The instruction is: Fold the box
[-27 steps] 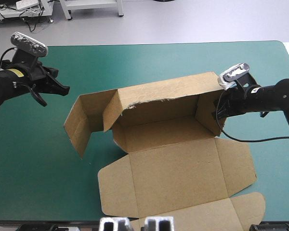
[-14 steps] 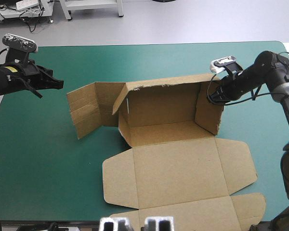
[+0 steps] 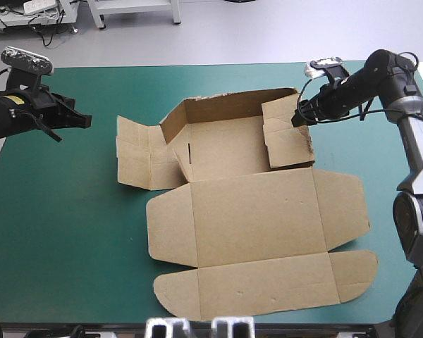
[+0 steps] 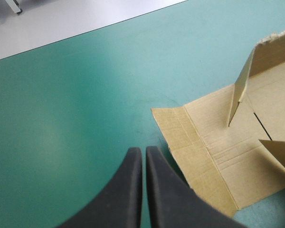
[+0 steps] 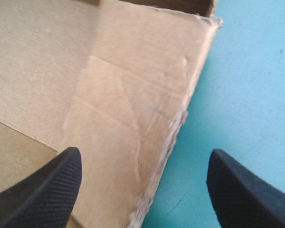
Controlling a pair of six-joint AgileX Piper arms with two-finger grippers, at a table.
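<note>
Nearest, one brown cut-cardboard box (image 3: 254, 225) lies mid-table on the teal-green cover (image 3: 56, 232), lid sheet flat toward the near edge. Beyond that: far wall up, left panel flat, right wall tipped inward. Left black-finned gripper (image 3: 88, 121): fingers together, well left of the board. Right gripper (image 3: 296, 121): fingers apart, straddling the right wall's edge.

In the left wrist view the box (image 4: 213, 142) is cut off at the edge: only a flat flap and part of a raised wall are shown. In the right wrist view its board is blurred, and its outline is lost beyond the edges. In the high view the fingertips of the right pincer (image 3: 296, 121) are too small to be separated, and the counter (image 3: 56, 211) is cut off at its near left corner.
</note>
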